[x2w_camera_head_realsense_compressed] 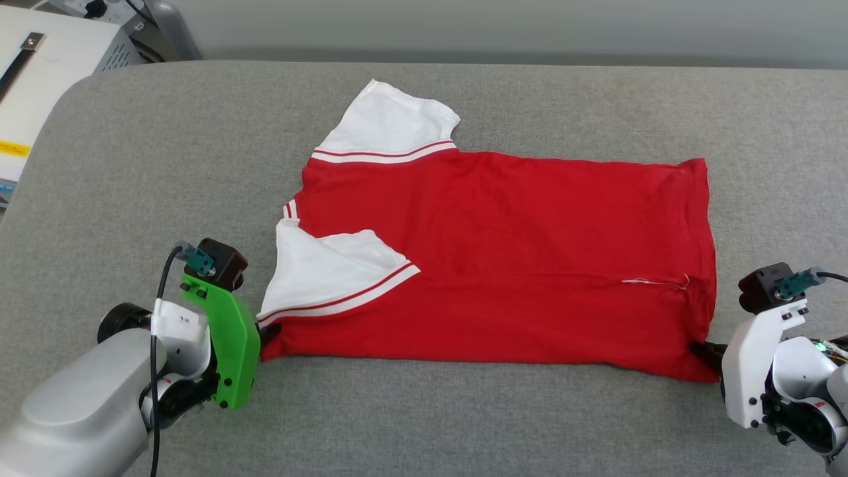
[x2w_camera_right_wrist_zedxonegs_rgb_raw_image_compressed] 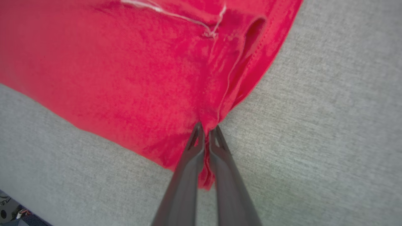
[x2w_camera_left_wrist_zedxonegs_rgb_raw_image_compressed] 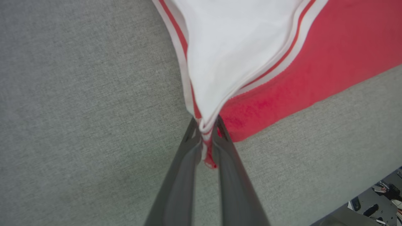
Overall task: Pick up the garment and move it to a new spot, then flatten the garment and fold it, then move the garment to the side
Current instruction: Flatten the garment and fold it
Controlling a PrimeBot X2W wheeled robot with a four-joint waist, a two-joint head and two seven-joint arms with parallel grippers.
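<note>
Head view shows the garment (x2w_camera_head_realsense_compressed: 503, 265) spread flat across the middle of the grey fabric surface (x2w_camera_head_realsense_compressed: 464, 411), with its white sleeves toward 10 o'clock. The left gripper (x2w_camera_head_realsense_compressed: 268, 334), at 8 o'clock, has its fingers clamped on the sleeve-end corner. The right gripper (x2w_camera_head_realsense_compressed: 703, 350), at 4 o'clock, pinches the hem corner between closed fingers.

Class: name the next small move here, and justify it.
Probably open both grippers and let go of the near corners: left gripper and right gripper are each shut on the garment, which lies spread flat.
</note>
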